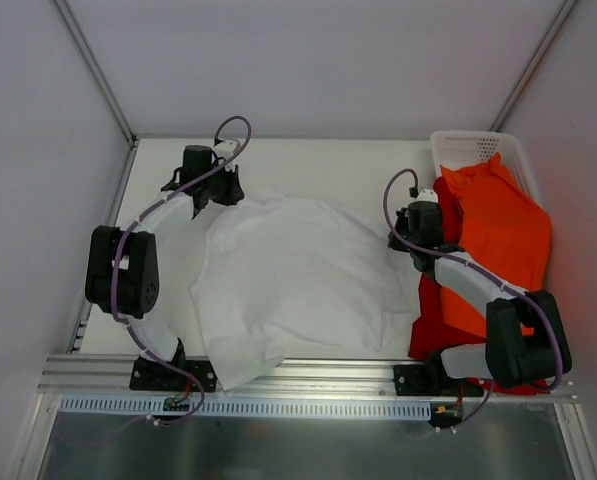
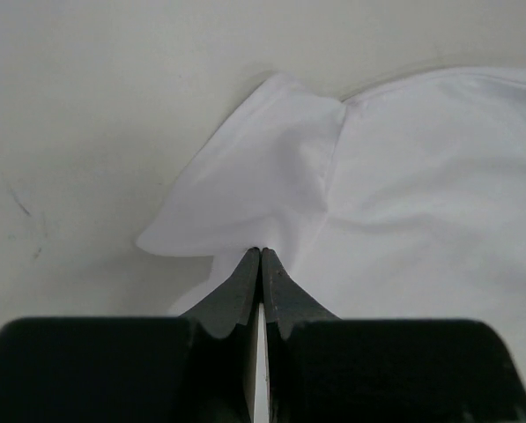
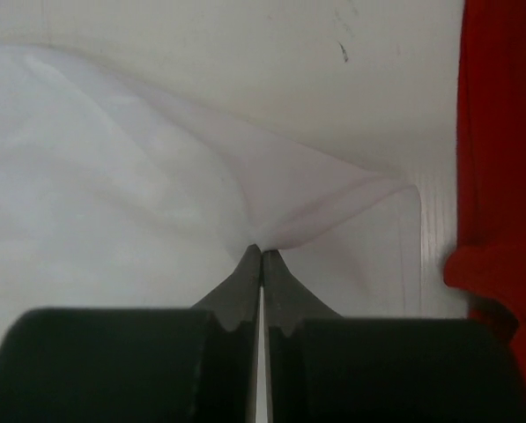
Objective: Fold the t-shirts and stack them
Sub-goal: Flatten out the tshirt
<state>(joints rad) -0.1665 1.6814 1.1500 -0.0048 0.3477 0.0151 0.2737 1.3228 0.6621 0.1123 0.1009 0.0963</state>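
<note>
The white t-shirt lies spread on the table's middle, its lower end hanging over the near rail. My left gripper is shut on its far left corner; the left wrist view shows the cloth pinched at the tips of the left gripper. My right gripper is shut on its right edge; the right wrist view shows the cloth pinched at the tips of the right gripper. The orange t-shirt lies over the red t-shirt at the right, partly under the right arm.
A white mesh basket stands at the back right corner, with the orange shirt draped over its near part. A metal rail runs along the near edge. White walls close in the left, back and right sides.
</note>
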